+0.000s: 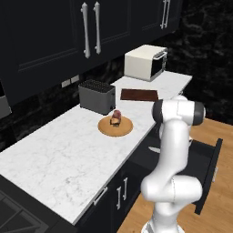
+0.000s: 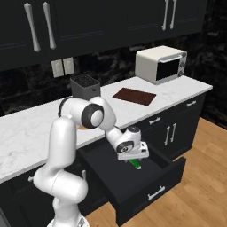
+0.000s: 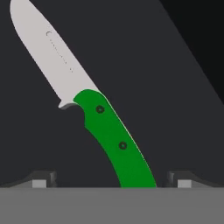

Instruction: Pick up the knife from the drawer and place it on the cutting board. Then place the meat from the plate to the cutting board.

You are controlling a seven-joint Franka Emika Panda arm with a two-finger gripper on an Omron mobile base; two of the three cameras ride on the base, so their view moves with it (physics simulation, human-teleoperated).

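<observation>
Left base view: meat (image 1: 117, 116) on plate (image 1: 115, 126), board (image 1: 139, 94) beyond, both far from the hand.
Right base view: hand (image 2: 135, 158) low inside drawer (image 2: 133, 177), over knife (image 2: 137, 163).
Hand view: fingers (image 3: 43, 178) spread, knife handle between them, untouched.

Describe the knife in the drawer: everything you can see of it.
The knife lies flat on the dark floor of the open drawer. Its curved handle is bright green with two small dark rivets; the blade is pale, silvery, smooth and broad, tapering to a rounded point, with a small notch where it meets the handle. The gripper hangs over it, one of the fingers on each side of the handle's end; contact cannot be told.
</observation>
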